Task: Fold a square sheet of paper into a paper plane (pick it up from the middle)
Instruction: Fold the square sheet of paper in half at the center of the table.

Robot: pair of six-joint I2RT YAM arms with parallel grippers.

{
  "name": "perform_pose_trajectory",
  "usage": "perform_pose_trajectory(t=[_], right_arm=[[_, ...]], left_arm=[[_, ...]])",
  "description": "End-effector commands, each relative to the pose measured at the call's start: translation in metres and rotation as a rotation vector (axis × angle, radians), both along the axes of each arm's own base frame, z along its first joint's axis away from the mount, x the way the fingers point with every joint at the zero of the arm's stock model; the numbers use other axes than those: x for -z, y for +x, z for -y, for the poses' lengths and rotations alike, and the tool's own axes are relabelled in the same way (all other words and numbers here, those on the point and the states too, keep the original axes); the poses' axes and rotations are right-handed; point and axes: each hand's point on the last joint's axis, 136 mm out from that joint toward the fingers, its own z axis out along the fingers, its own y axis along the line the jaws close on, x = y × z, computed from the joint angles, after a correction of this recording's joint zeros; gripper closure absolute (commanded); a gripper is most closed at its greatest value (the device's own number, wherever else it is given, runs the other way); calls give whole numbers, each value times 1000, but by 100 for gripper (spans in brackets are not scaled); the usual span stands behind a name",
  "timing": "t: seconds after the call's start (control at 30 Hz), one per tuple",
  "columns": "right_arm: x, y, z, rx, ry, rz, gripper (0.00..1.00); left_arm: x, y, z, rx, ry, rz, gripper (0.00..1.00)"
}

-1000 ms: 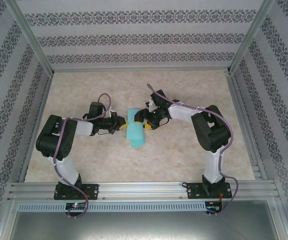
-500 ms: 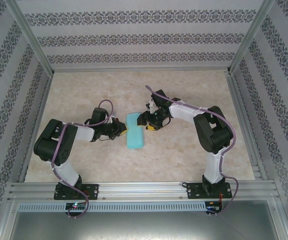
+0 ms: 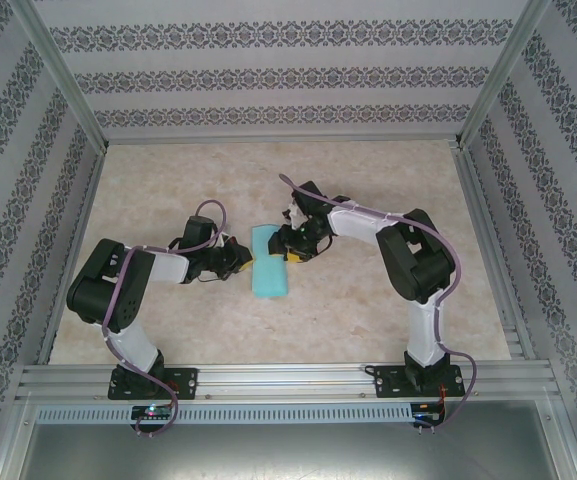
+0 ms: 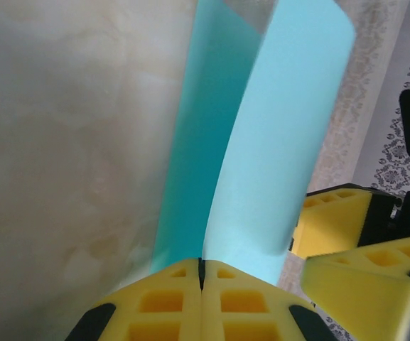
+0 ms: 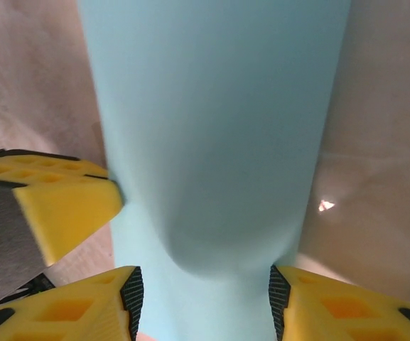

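The square sheet of paper (image 3: 270, 266) is turquoise and lies at the table's middle, bent over on itself into a long loop. My left gripper (image 3: 242, 258) is at its left edge, shut on the sheet (image 4: 261, 142), which rises from between the closed yellow fingers (image 4: 155, 305). My right gripper (image 3: 286, 246) reaches in from the right, open, its pads (image 5: 132, 297) standing either side of the curled sheet (image 5: 219, 128). Its yellow fingers (image 4: 332, 222) show in the left wrist view. The paper plane is out of view.
Beige marbled tabletop (image 3: 368, 190) runs all around the sheet. Patterned walls and an aluminium frame (image 3: 278, 140) close in the back and sides. The arm bases sit on the near rail (image 3: 288, 380).
The right gripper is still at the sheet and its jaws have narrowed. The left gripper moved slightly down. The sheet now looks narrower and more curled.
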Motion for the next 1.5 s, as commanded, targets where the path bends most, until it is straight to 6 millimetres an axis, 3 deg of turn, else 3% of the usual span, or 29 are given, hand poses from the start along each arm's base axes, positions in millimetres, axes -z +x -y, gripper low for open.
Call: perform_pose_trajectory(t=[0.0, 0.23, 0.53, 0.7, 1.03, 1.47], right_arm=[[10, -3, 5, 8, -66, -23, 48], [9, -2, 14, 8, -115, 1, 45], [22, -5, 9, -9, -133, -18, 46], [36, -8, 20, -9, -210, -28, 48], [66, -12, 43, 10, -351, -41, 53], [95, -25, 69, 16, -488, -99, 54]], left_arm=[[-1, -4, 0, 13, 24, 3, 97], [-1, -4, 0, 16, 30, 1, 97], [-3, -3, -1, 15, 37, -4, 92], [-16, -1, -4, 25, 78, -15, 77], [-35, -3, -43, -67, 305, -95, 45], [-34, 7, -52, -98, 371, -53, 26]])
